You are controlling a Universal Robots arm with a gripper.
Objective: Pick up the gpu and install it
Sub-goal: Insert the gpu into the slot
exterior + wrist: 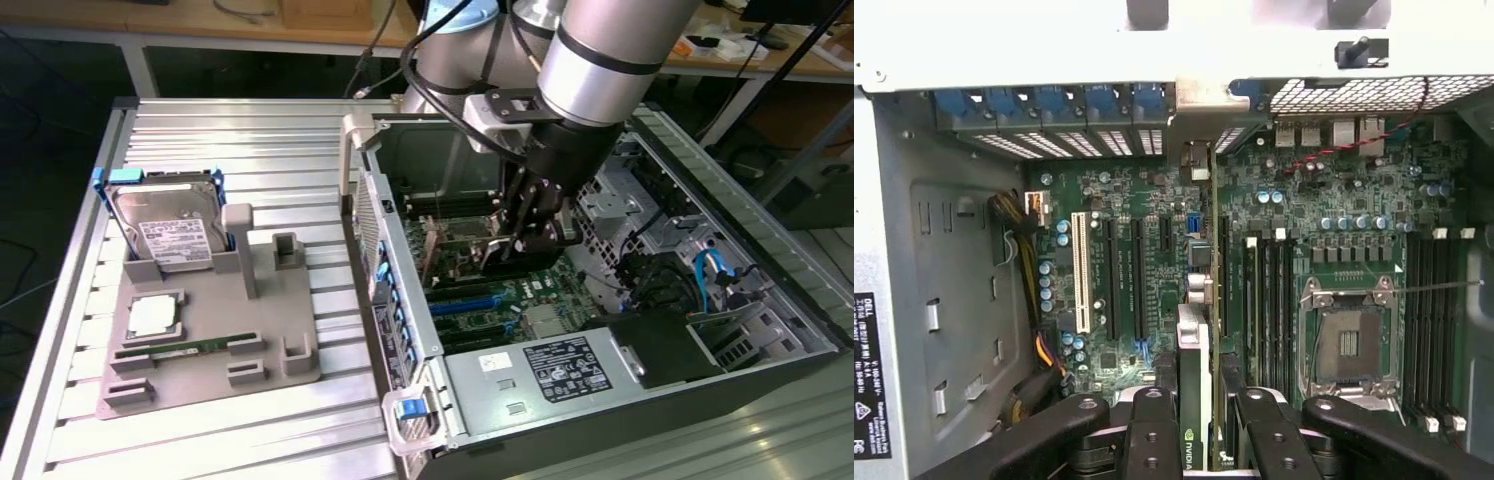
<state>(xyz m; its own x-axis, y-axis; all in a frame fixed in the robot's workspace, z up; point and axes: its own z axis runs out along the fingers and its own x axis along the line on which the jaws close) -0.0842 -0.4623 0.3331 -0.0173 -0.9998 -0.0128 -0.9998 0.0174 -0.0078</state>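
The gripper (1202, 415), clamped on the gpu (1194, 335), holds it edge-on inside the computer case (378, 250) over the motherboard (1154, 195), where seating it well likely means keeping it upright, slot-aligned, and pressing straight

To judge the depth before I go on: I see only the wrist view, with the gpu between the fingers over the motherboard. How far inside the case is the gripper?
Observer: In the exterior view the gripper, with the gpu, is deep inside the open case, near the motherboard.
Operator: What stands on the table beside the case?
Observer: A grey holder, at the exterior view's left, with a hard drive standing in it.
Operator: Anything else in it?
Observer: A green memory stick stands on edge in it.
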